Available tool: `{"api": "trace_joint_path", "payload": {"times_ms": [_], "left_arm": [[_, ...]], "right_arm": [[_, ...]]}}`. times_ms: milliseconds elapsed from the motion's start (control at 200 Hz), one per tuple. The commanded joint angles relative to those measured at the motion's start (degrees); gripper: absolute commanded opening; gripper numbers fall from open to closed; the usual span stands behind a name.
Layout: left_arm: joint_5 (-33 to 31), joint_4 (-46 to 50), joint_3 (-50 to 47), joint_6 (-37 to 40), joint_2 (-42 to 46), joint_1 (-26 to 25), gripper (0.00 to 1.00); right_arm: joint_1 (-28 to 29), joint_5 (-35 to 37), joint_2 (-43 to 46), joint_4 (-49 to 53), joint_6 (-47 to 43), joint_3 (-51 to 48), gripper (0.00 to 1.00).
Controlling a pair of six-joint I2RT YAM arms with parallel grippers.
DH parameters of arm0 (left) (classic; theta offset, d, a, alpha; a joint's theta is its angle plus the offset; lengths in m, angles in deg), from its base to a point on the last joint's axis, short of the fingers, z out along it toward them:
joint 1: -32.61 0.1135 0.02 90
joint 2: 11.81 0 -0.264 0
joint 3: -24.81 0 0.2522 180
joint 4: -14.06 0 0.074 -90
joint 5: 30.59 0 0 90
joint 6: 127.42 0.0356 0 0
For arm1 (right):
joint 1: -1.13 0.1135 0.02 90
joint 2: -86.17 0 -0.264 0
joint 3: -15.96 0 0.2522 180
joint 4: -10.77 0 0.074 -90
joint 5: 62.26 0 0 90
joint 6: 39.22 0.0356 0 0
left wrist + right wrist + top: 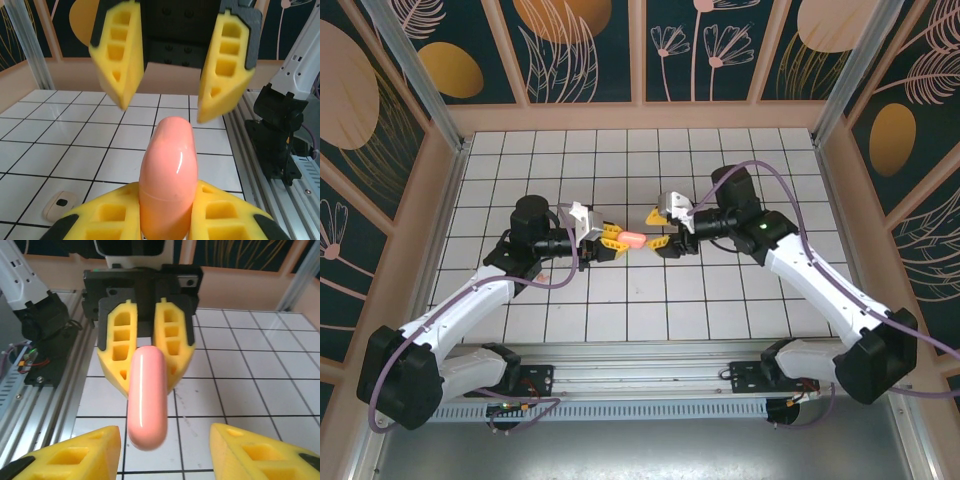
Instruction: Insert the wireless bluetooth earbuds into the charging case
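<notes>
The charging case (632,240) is a salmon-pink rounded capsule with its lid shut, held level above the tiles. My left gripper (618,238) is shut on one end of it; the case (167,175) stands up from between its yellow fingers (107,215). My right gripper (654,229) faces it, open. The free end of the case (146,400) reaches just into the wide gap between the right fingertips (85,452) and touches neither. A tiny pale oval piece with a dark centre (60,204) lies on a tile below; I cannot tell whether it is one of the earbuds.
White tiled floor (720,300) with dark grid lines, walled by patterned panels (580,50) on three sides. An aluminium rail (650,365) with both arm bases runs along the near edge. The right arm's base (280,135) stands at the right edge of the left gripper's view.
</notes>
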Motion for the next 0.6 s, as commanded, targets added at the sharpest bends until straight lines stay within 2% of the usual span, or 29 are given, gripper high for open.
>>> {"api": "trace_joint_path", "payload": {"times_ms": [0, 165, 440, 520, 591], "left_arm": [[1.44, -2.52, 0.18, -0.63, 0.19, -0.46, 0.13], [1.17, -2.67, 0.02, -0.61, 0.31, -0.62, 0.13], [1.15, -3.32, 0.01, -0.75, 0.53, -0.94, 0.14], [1.15, -3.15, 0.17, -0.71, 0.56, -0.90, 0.17], [1.08, -2.17, 0.35, 0.01, 0.56, -0.90, 0.24]], "right_arm": [[1.28, -2.52, -1.43, 0.23, -0.96, 2.01, 0.50], [1.90, -3.52, -2.57, -1.84, 0.14, 1.89, 0.46], [2.14, -4.43, -3.83, -1.66, 0.11, 2.83, 0.28], [2.16, -4.19, -3.68, -0.86, -0.88, 3.01, 0.20], [2.16, -3.96, -3.72, 1.35, -3.10, 3.81, 0.17]]}}
